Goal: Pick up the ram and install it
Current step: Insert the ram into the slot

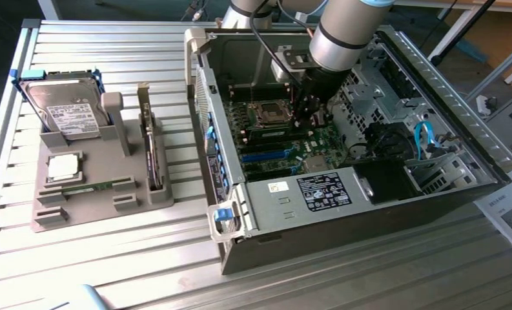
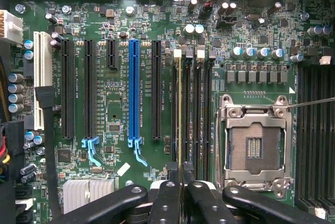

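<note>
In the wrist view the ram [image 2: 180, 109] appears edge-on as a thin yellowish-green strip. It runs along the dark memory slots [image 2: 194, 114] beside the empty processor socket [image 2: 256, 145]. My gripper [image 2: 181, 174] is shut on the ram's near end, with a black finger [image 2: 166, 195] on each side. I cannot tell whether the stick sits in its slot or hovers just above it. In the exterior view the gripper [image 1: 307, 119] reaches down inside the open computer case [image 1: 238, 213] onto the motherboard [image 1: 320, 145], and the ram shows as a green stick to the left of the fingers.
A grey fixture [image 1: 57, 213] at the exterior view's left holds a silver hard drive [image 1: 66, 113], a square processor chip [image 1: 62, 168], another green stick [image 1: 92, 188] lying flat and an upright card [image 1: 155, 161]. Long expansion slots, one of them blue [image 2: 134, 88], lie beside the memory slots. Case walls surround the arm.
</note>
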{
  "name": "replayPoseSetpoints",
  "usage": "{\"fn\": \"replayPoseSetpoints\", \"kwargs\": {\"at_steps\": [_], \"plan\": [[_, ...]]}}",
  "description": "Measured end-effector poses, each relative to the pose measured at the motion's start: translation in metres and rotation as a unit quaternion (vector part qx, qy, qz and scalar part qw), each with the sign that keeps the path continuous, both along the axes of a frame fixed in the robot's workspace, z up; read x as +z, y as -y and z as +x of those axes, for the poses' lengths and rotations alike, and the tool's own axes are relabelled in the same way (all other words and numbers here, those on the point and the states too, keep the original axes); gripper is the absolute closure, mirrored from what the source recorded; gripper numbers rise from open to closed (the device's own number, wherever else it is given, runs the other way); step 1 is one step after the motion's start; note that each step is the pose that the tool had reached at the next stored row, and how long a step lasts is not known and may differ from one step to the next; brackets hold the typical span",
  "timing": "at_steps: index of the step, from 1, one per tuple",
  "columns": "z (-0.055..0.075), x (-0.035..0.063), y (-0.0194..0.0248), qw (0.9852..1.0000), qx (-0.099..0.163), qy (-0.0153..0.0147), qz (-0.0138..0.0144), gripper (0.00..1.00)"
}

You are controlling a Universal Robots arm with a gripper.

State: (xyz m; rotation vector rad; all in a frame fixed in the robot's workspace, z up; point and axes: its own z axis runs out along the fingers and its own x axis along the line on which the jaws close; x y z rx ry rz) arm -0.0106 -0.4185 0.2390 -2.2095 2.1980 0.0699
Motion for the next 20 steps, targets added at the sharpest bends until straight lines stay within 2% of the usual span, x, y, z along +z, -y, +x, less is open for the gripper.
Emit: {"fn": "replayPoseSetpoints", "kwargs": {"at_steps": [20], "plan": [[0.0,0.0021,0.0,1.0,0.002,0.0,-0.0004,0.88]]}}
